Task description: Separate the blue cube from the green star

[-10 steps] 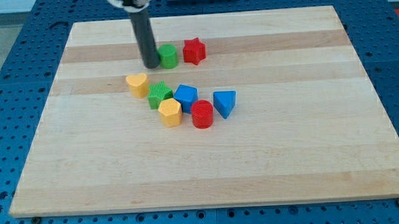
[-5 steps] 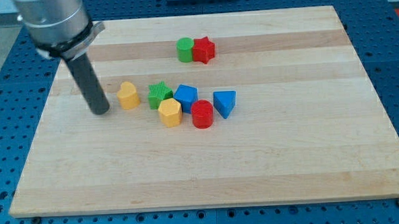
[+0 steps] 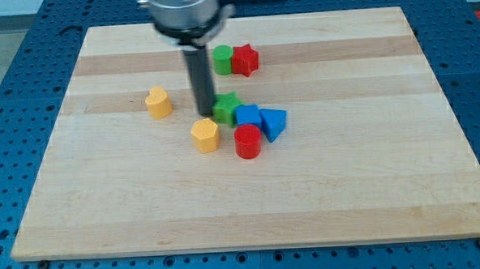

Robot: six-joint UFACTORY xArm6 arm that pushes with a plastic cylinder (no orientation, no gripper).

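my tip touching green star | blue cube adjoining (eight blocks)

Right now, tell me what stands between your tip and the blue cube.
The green star does. My tip is at the star's left side in the view, and the blue cube sits right behind the star, on its right, apparently touching it. Nothing else is between them.

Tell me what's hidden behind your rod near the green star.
My tip stands at the green star, covering its left edge. The blue cube touches the star's right side. Tip and star touch.
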